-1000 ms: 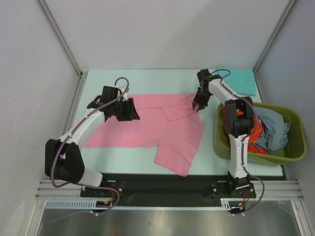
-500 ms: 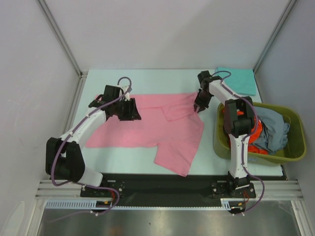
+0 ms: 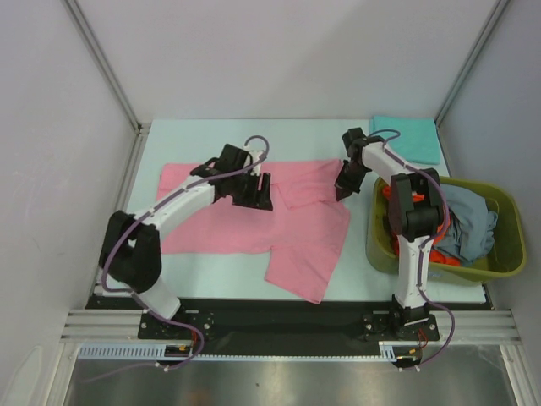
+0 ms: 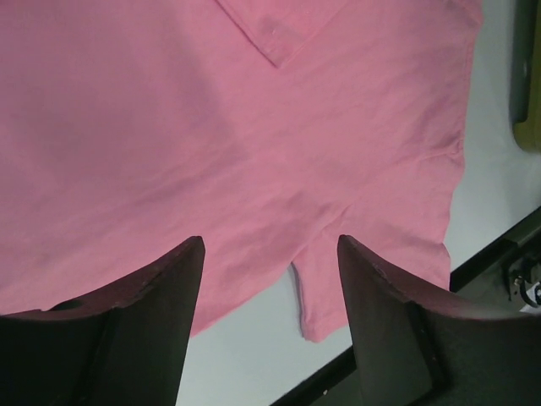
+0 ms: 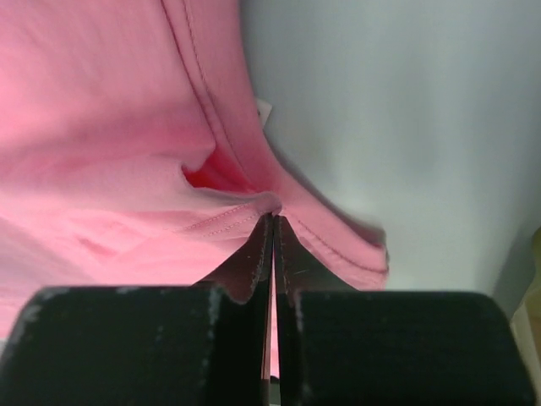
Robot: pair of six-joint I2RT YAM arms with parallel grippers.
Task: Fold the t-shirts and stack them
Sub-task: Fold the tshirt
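The pink t-shirt [image 3: 254,220] lies spread on the table, one corner folded over near its right edge. My right gripper [image 3: 341,191] is shut on the pink shirt's hem at that right edge; the wrist view shows the cloth [image 5: 127,127] pinched between the closed tips [image 5: 274,218]. My left gripper [image 3: 258,196] hovers open and empty over the shirt's middle; the shirt [image 4: 211,127] fills its wrist view. A folded teal t-shirt [image 3: 407,139] lies at the far right corner. Orange-red [image 3: 438,233] and grey-blue [image 3: 469,222] t-shirts sit bunched in the basket.
The olive-green basket [image 3: 499,266] stands on the right of the table, close to the right arm. White walls close in the table on three sides. The table's front edge [image 3: 338,296] has a black rail just below the shirt's lower sleeve.
My left gripper has moved right, from the shirt's left part to over its middle. The right gripper has stayed on the hem, shifting slightly down.
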